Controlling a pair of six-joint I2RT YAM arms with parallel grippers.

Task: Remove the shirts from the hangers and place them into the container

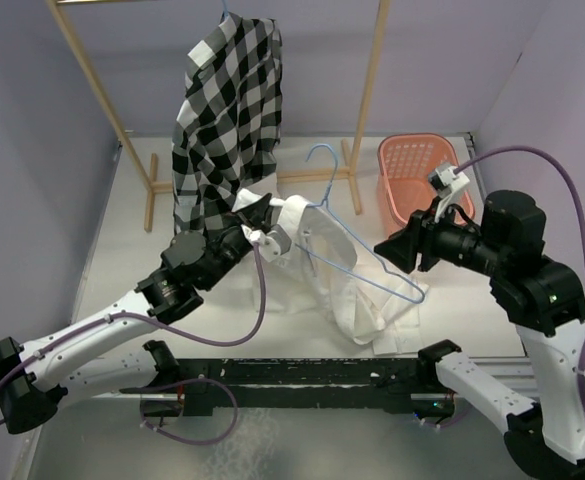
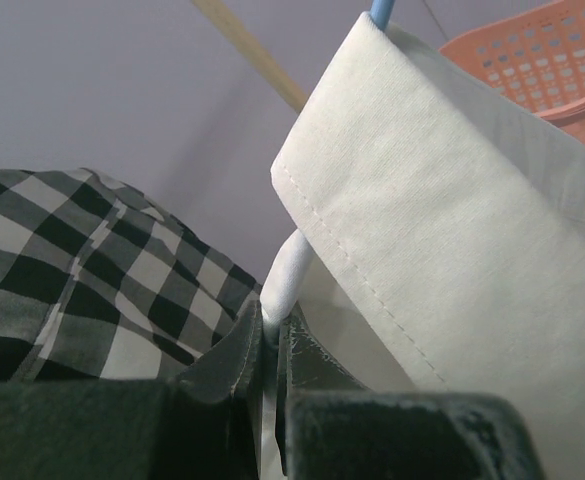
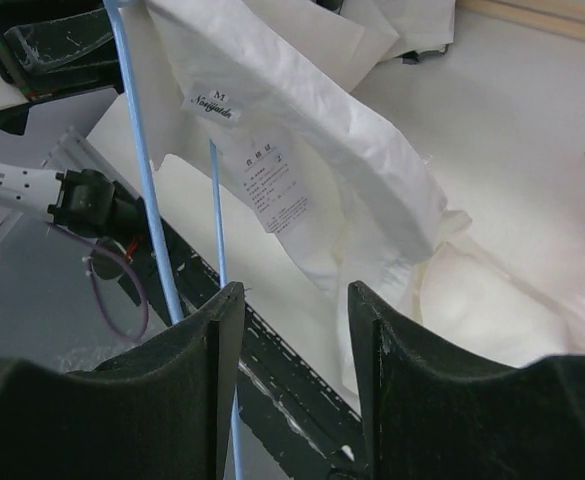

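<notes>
Soft, light plain white fabric shirt (image 1: pixel 357 310) sags at centre, top edge clenched in left gripper (image 2: pixel 270 335); right gripper (image 3: pixel 294 300) gapes empty by thin light-blue wire hanger (image 3: pixel 150 190); likely best gripped at bunched cloth, five o'clock

One plaid shirt (image 1: pixel 227 100), one white shirt (image 1: pixel 360 308), two hangers (image 1: pixel 329 190), one basket (image 1: pixel 412 160).

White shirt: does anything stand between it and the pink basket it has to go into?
Yes. The blue hanger runs through the white shirt, and the right gripper, jaws open beside the hanger's wire, sits between the shirt and the basket. The left gripper pinches the shirt's collar.
</notes>
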